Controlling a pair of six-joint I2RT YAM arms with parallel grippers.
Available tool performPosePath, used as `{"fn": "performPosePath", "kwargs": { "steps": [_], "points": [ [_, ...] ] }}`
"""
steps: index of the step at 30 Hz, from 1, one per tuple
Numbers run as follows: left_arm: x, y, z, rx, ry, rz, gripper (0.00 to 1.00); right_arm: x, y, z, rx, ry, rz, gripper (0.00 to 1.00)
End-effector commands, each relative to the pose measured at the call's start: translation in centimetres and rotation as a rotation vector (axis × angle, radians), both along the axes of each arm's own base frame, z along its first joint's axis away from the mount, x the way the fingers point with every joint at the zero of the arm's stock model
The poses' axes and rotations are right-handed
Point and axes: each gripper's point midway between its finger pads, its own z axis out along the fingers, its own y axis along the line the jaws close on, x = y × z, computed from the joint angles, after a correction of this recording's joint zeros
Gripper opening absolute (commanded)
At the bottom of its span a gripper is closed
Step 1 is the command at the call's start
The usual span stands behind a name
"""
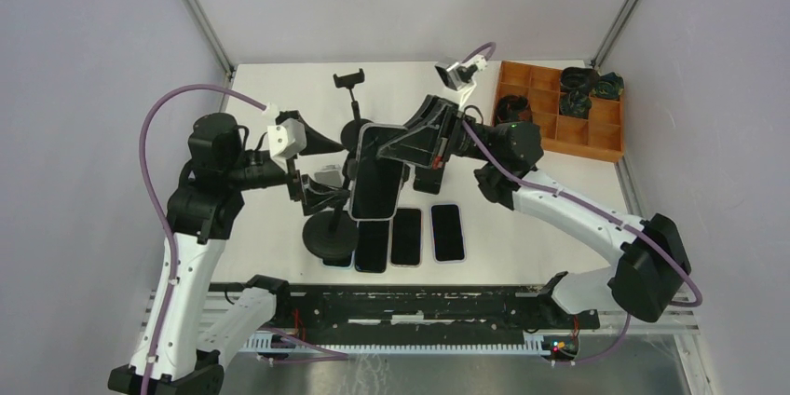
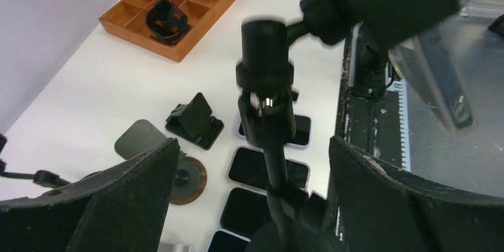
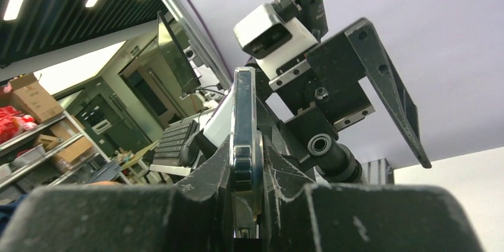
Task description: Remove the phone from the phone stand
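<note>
**Clearances.** The right gripper (image 3: 245,189) is clenching the phone (image 1: 373,185) by its flat front and back faces and is holding it raised over the middle of the white table (image 1: 270,88). The phone is hanging above a row of flat phones (image 1: 407,236) that is lying near the front edge. The phone stand (image 1: 328,237) is standing just left of the held phone. Whether the phone is touching the stand's holder cannot be told. The left gripper (image 2: 252,145) is resting released, with its jaws spread wide on either side of the stand's pole and both pads (image 2: 119,204) apart from it. Open table is lying to the left of the stand and toward the back left corner. A second stand (image 1: 352,106) is occupying the back centre.

**Materials and shapes.**
- The phone is showing a glossy dark screen, rounded corners and a shiny metal rim.
- The phone stand is showing a matte black round base and a slim pole with a thicker cylindrical joint.
- The gripper pads are showing rough, scuffed black faces.
- A black folding stand (image 2: 195,120) and a round wood-toned disc (image 2: 191,175) are lying beside the flat phones.

**Containers.** An orange divided tray (image 1: 587,151) is sitting at the table's right edge. Black coiled pieces (image 2: 163,20) are filling several of its compartments.
</note>
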Motion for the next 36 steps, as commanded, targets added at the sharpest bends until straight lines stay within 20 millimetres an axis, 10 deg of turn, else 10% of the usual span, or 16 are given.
{"fn": "performPosePath", "kwargs": {
  "steps": [1, 15, 27, 36],
  "points": [
    [-1.5, -0.6, 0.9, -0.048, 0.036, -0.069, 1.0, -1.9, -1.1, 4.8, 0.215, -0.093, -0.018, 0.0],
    [-3.3, -0.4, -2.3, 0.007, 0.012, -0.151, 0.65, -3.6, 1.1, 4.7, 0.186, -0.205, -0.025, 0.0],
    [-5.1, -0.2, -2.8, 0.048, -0.039, -0.254, 0.03, -4.0, 3.3, 2.6, 0.132, -0.235, -0.047, 0.07],
    [-6.5, 0.1, -3.6, 0.078, -0.045, -0.313, 0.02, -2.5, 5.7, -2.2, -0.17, -0.412, -0.072, 0.5]
  ]
}}
